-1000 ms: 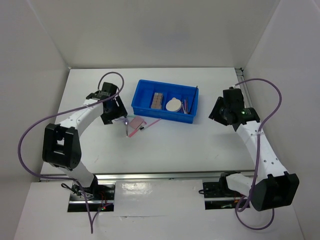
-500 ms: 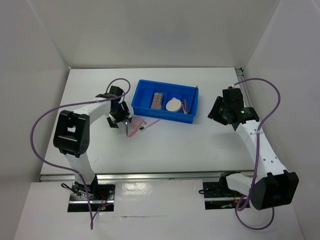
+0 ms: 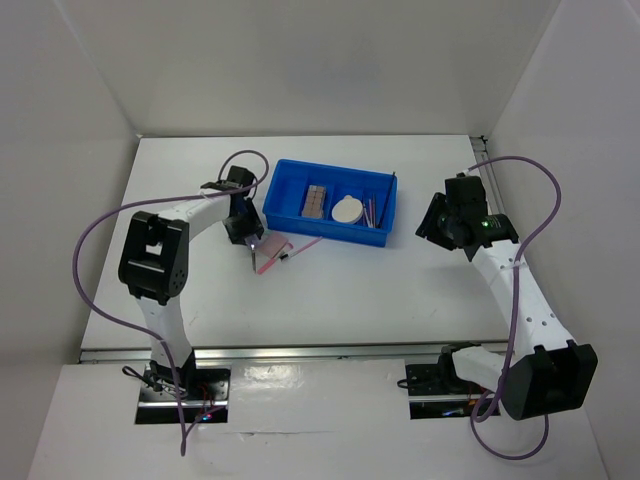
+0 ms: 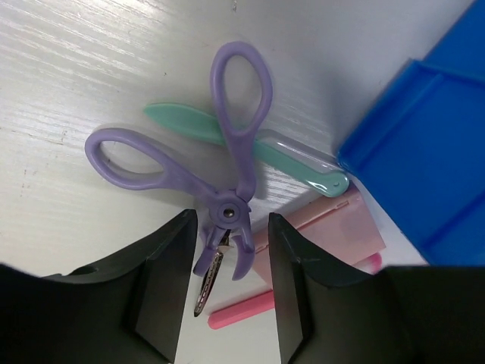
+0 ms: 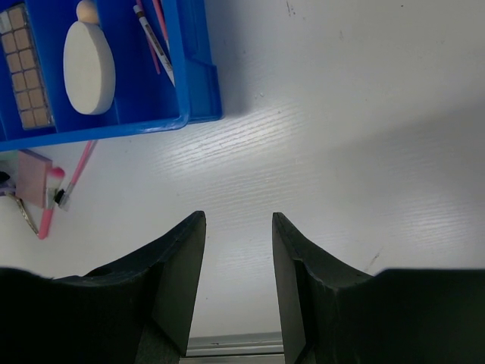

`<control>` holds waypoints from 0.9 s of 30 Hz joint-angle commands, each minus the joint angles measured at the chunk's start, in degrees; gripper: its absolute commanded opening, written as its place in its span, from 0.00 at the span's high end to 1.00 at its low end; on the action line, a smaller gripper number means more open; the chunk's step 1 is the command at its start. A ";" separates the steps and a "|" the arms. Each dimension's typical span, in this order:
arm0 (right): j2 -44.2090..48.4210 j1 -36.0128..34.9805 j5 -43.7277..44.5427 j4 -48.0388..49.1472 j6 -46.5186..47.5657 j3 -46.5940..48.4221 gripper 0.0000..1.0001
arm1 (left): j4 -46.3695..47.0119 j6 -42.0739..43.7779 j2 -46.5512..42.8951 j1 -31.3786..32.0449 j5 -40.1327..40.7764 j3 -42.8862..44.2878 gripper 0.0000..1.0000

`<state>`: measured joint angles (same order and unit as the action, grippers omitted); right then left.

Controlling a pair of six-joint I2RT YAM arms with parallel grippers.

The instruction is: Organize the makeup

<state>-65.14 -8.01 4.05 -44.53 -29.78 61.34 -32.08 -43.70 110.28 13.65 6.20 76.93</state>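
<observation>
In the left wrist view my left gripper (image 4: 231, 225) is open, its jaws on either side of the head of a purple scissor-handled eyelash curler (image 4: 227, 163) that lies on the table. Under the curler lie a teal stick (image 4: 265, 149), a pink square pad (image 4: 333, 227) and a thin pink stick (image 4: 241, 309). From above, the left gripper (image 3: 247, 233) is at the blue tray's left front corner. The tray (image 3: 325, 232) holds a brown-pink palette (image 3: 316, 201), a cream round puff (image 3: 348, 209) and thin sticks (image 3: 372, 212). My right gripper (image 3: 432, 226) is open and empty.
The right gripper (image 5: 237, 220) hovers over bare table right of the tray (image 5: 193, 76). White walls close in the table on the left, back and right. The left arm's purple cable loops above its forearm.
The left arm has swung its gripper right and down to the curler beside the tray, and its elbow has moved right. The right arm has not moved.
</observation>
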 commanded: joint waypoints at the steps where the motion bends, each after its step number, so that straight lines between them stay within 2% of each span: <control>1: -0.07 -0.43 0.34 1.38 -0.28 0.62 0.52 | 0.08 0.20 0.46 0.06 0.92 1.65 0.45; 7: -0.07 -0.43 0.34 1.38 -0.28 0.62 0.52 | 0.60 0.72 0.46 0.06 0.92 1.03 0.47; 10: -0.07 -0.43 0.34 1.38 -0.28 0.62 0.52 | 0.61 0.72 0.99 0.06 0.92 1.03 0.57; 15: -0.60 -0.43 -0.18 1.91 -0.28 0.10 0.52 | -1.05 0.72 0.99 0.06 0.92 2.18 0.63; 17: -0.60 -0.43 -0.19 1.91 -0.28 0.09 0.52 | -1.76 0.72 -0.67 0.06 1.54 2.96 0.68; 21: -0.07 -0.43 -0.19 1.91 -0.28 0.09 0.52 | -3.61 1.34 -3.83 0.06 2.68 5.07 0.73; 27: -0.07 -0.43 -0.19 2.43 -0.28 0.09 0.52 | -8.70 3.36 -8.59 -2.22 6.02 7.62 0.73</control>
<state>-65.63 -8.01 3.86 -44.47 -29.78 61.34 -37.56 -41.98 106.32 12.84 9.08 81.47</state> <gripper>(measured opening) 0.481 0.363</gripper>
